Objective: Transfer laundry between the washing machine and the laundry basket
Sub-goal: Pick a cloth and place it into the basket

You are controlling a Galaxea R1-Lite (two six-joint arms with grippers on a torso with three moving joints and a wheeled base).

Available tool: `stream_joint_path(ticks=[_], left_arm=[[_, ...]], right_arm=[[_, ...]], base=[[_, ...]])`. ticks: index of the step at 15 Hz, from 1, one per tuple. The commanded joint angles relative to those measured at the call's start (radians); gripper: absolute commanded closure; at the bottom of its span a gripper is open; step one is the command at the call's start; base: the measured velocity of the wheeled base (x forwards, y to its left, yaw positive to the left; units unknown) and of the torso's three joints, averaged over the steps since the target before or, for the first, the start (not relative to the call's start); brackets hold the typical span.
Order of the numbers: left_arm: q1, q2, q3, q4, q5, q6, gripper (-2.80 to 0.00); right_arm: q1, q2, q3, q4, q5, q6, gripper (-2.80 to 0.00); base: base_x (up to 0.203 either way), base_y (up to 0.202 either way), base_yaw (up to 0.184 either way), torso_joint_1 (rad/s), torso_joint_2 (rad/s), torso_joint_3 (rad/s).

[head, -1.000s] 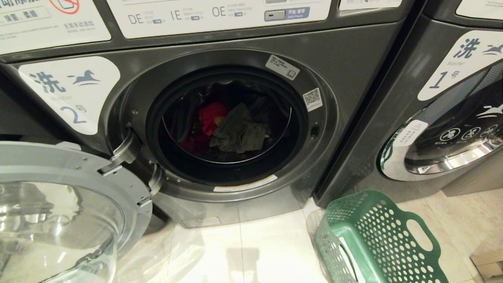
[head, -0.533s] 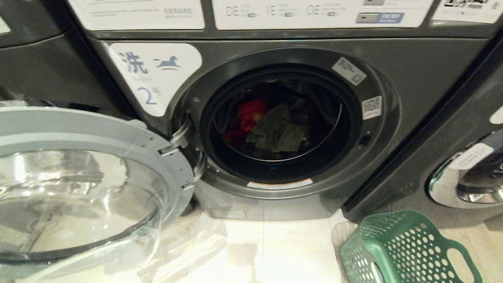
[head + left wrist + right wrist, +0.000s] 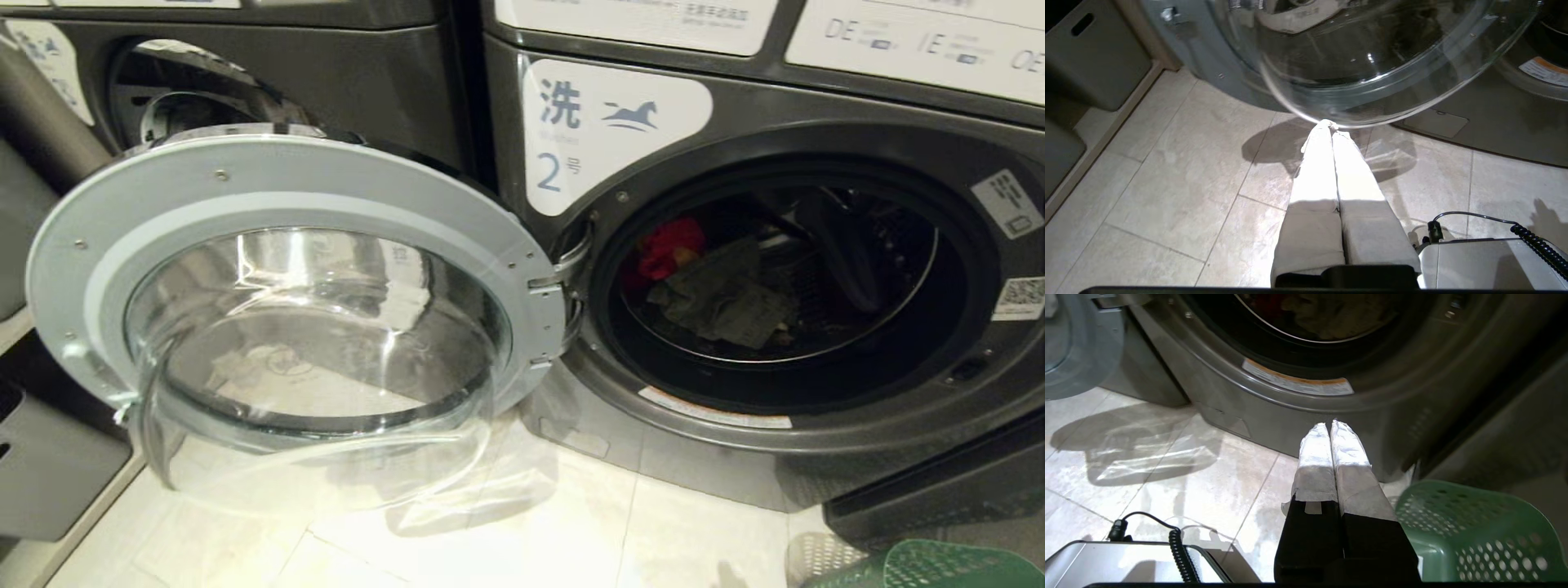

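The laundry, a red piece beside a drab olive one, lies in the drum of the washing machine marked 2. Within the last second the whole head view has swung left: the camera has moved, not the things. The open glass door now fills the middle, left of the drum, while the green laundry basket barely shows at the bottom right. Both the left tool and right tool hang closed and empty near the floor, so I judge no transfer has begun.
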Motion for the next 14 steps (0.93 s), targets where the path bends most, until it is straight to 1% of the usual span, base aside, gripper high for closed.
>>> stream_joint_path(ticks=[1,2,14], left_arm=[[0.0,0.001,0.0,0.0,0.0,0.001,0.0],[0.0,0.001,0.0,0.0,0.0,-0.001,0.0],[0.0,0.001,0.0,0.0,0.0,-0.001,0.0]], right_arm=[[0.0,0.0,0.0,0.001,0.001,-0.001,0.0],[0.0,0.0,0.0,-0.001,0.001,-0.001,0.0],[0.0,0.0,0.0,0.001,-0.001,0.004,0.0]], base=[[0.003,-0.004,0.109,0.002,0.0,0.002],[0.001,-0.004,0.063,0.002,0.0,0.002],[0.0,0.0,0.0,0.0,0.0,0.0]])
